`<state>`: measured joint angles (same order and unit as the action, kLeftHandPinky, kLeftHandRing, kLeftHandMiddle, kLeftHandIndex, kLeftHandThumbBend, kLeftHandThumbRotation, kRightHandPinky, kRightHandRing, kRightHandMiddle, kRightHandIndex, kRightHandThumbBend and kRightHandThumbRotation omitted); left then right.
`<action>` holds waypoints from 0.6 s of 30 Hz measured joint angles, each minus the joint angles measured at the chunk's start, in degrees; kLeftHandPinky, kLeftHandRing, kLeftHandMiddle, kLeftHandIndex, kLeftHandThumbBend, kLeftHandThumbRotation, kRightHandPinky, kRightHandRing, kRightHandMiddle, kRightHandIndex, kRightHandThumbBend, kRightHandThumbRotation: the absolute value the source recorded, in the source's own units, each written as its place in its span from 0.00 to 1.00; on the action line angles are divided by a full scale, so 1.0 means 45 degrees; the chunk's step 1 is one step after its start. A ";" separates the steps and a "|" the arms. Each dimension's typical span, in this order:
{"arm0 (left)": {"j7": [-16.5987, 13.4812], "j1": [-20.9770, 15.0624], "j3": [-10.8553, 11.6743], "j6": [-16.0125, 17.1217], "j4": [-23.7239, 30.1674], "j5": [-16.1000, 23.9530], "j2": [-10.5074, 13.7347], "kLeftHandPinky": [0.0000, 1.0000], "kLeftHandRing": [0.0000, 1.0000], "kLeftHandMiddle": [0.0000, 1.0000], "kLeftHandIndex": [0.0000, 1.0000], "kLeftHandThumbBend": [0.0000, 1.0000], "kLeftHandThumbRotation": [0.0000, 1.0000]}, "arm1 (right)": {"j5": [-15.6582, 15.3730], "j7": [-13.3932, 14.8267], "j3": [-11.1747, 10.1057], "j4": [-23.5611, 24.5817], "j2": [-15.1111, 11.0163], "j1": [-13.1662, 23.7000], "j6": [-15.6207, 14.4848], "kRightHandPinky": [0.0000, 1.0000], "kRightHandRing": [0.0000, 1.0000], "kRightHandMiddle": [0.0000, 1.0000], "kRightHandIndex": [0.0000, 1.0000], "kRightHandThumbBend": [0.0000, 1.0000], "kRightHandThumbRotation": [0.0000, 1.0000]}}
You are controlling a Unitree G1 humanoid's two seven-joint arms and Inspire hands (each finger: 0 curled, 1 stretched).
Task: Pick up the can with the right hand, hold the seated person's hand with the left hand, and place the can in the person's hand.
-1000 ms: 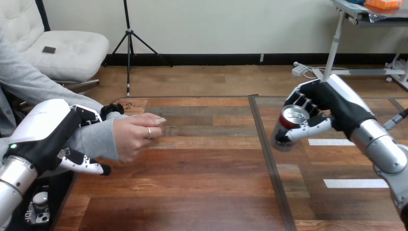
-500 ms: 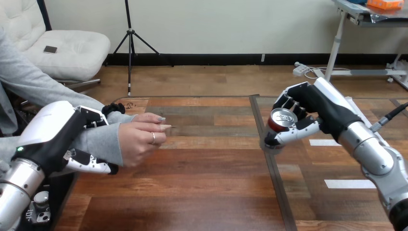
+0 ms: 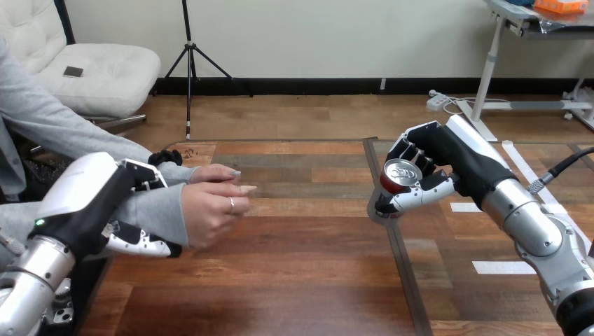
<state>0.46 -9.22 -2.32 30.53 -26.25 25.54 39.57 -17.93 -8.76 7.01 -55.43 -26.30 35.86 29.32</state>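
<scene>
Hazards at handover, as I judge them. Right hand (image 3: 448,157) has fingers and thumb wrapped round the red and silver metal drink can (image 3: 396,183), held tilted in the air over the middle of the brown wooden table (image 3: 301,280), its top leaning toward the right. Left hand (image 3: 91,203) is curled round the person's wrist (image 3: 157,210), over the grey sleeve (image 3: 136,206), near the table's left edge. Person's hand (image 3: 213,203) is well apart from the can, fingers loosely gathered, palm not turned up

Risk 1: release onto a hand not opened; the can would drop to the table and roll
Risk 2: tilt; cannot tell if the can is opened, and if so it may spill
Risk 3: left grip squeezing or dragging the wrist
Risk 4: robot fingers knocking the person's knuckles on approach
</scene>
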 measured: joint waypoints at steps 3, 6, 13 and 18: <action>0.0033 0.0026 -0.0023 0.0009 0.0000 0.0001 -0.0046 0.21 0.23 0.30 0.40 0.86 0.00 | 0.0000 -0.0003 0.0000 0.0000 0.0022 0.0006 0.0000 0.31 0.34 0.38 0.40 0.88 0.00; 0.0050 0.0057 -0.0045 0.0030 0.0000 0.0000 -0.0090 0.20 0.23 0.29 0.40 0.86 0.00 | 0.0001 -0.0027 0.0000 0.0000 0.0027 0.0014 0.0000 0.31 0.34 0.38 0.40 0.88 0.00; 0.0053 0.0104 -0.0049 0.0090 0.0016 0.0000 -0.0169 0.14 0.16 0.23 0.40 0.88 0.00 | 0.0000 -0.0084 0.0000 0.0000 0.0028 0.0050 0.0000 0.31 0.34 0.38 0.40 0.87 0.00; 0.0052 0.0108 -0.0049 0.0107 0.0068 0.0010 -0.0202 0.12 0.15 0.21 0.40 0.88 0.00 | 0.0002 -0.0125 0.0000 -0.0001 0.0028 0.0085 0.0009 0.31 0.34 0.38 0.40 0.88 0.00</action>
<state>0.69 -8.73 -2.54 31.02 -25.95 25.58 38.66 -17.92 -9.32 7.01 -55.44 -26.18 36.24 29.36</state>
